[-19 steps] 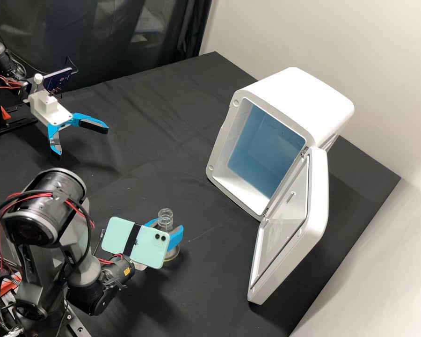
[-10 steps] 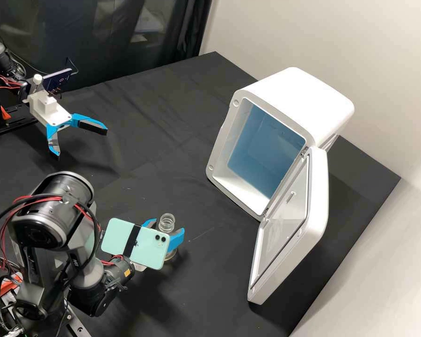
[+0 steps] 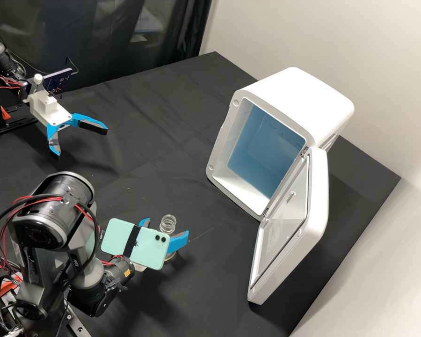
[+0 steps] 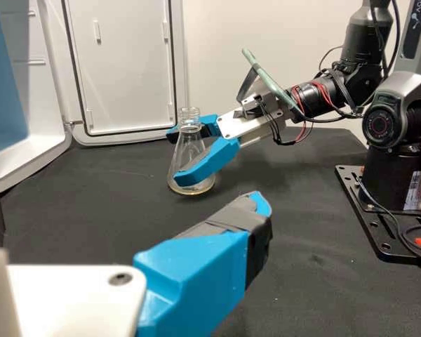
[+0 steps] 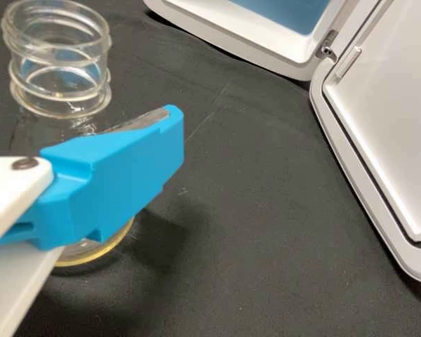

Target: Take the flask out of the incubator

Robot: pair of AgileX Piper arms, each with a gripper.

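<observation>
The right pincer, two bright blue fingers on a white body, had stayed wide open over the last second. A second before it was already open around the neck of the small clear glass conical flask. Now its fingers stood well open on either side of the flask with nothing held, though whether one finger still brushed the glass could not be told. The large white box-shaped incubator with its pale blue interior had not moved, and it looked empty inside. Its white hinged door hung wide open as before. The left pincer had barely shifted. It hovered well apart from the rest over the far side of the black cloth-covered bench, its fingers wide open and empty. The flask stood upright on the bench in front of the incubator, near it but clear of the door, and seemed to have settled slightly. By the look of it the flask was out and set down, so little remained but drawing the right arm clear without knocking the glass over.
</observation>
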